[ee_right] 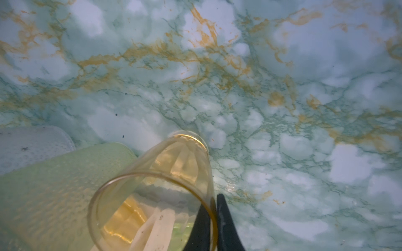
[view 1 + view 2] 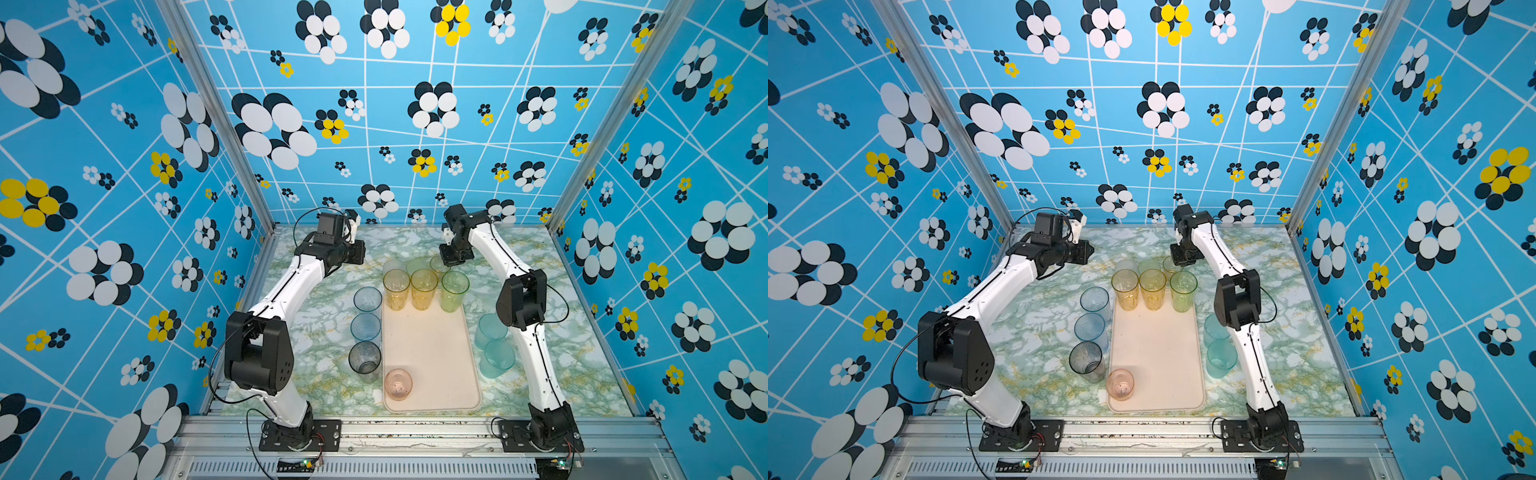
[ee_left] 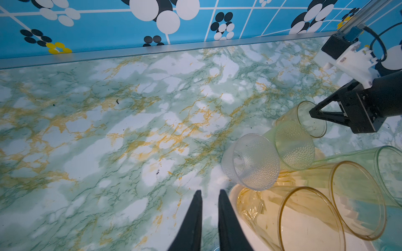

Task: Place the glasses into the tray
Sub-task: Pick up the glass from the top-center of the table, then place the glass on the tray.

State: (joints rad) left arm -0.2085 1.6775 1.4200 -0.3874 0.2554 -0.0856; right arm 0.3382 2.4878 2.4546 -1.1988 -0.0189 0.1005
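In the centre of both top views, the marbled table carries the tray, laid lengthwise, probably so that both grippers can reach it. At its upper end stand three tall tumblers, two amber and one green. They are packed in a row that leaves the lower floor free. A pink tumbler sits in the tray's lower left corner.

Left of the tray, two blue tumblers and a grey tumbler wait in a column. Two teal tumblers stand at the right, close by the right arm. Above the tray's upper edge, on the table, a clear short tumbler, a green short tumbler and a yellow short tumbler crowd together.

The right gripper is closed on the yellow one's rim, one finger inside and one outside. That pinch suits a thin wall and a straight lift. The tall row stands between it and the free floor, so I judge the lift must clear those rims. The left gripper hovers over bare table beside the tray's corner, jaws a little apart and holding nothing.
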